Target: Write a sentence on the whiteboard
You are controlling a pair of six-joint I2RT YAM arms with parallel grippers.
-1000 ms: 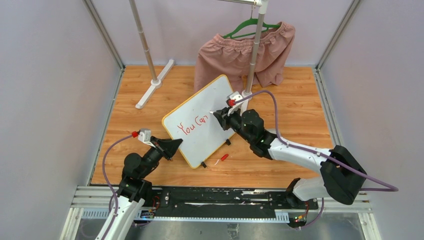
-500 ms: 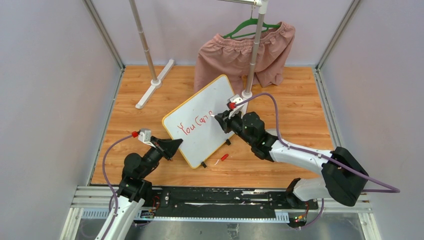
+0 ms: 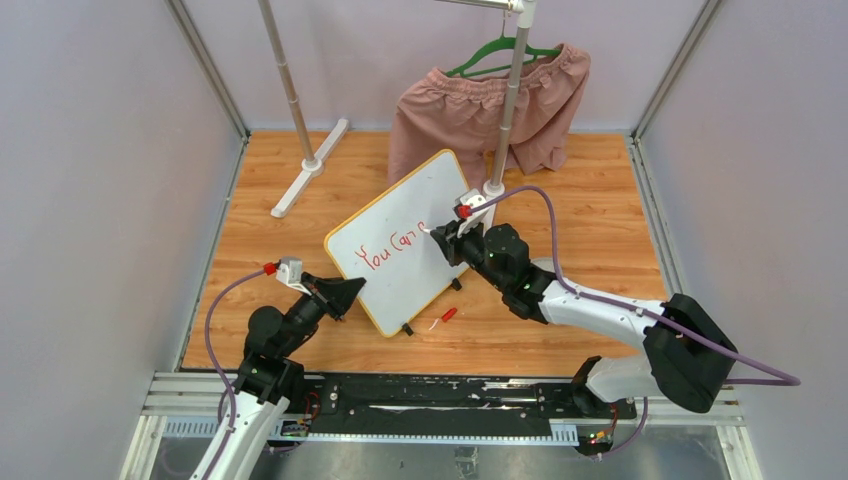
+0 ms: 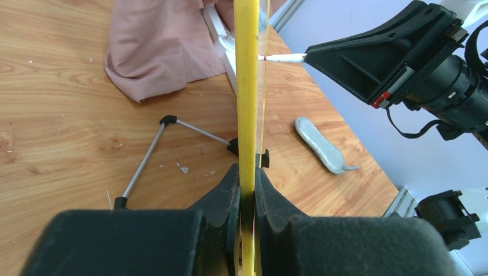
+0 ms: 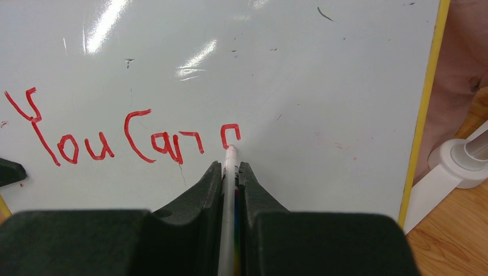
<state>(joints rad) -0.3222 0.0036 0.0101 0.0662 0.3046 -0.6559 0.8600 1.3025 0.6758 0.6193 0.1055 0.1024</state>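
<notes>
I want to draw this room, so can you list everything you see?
whiteboard: one, white with a yellow frame, tilted in the middle of the table
sentence: one line, red, reads "You Can" plus a started letter, on the whiteboard
marker: one, white, tip on the whiteboard at the newest letter
small red piece: one, on the table just near of the whiteboard
shorts: one pair, pink, hanging at the back
hanger: one, green, holding the shorts
rack poles: two, grey metal, standing at the back
table: one, brown wood, under everything
left gripper: one, black, shut on the whiteboard's edge
right gripper: one, black, shut on the marker
</notes>
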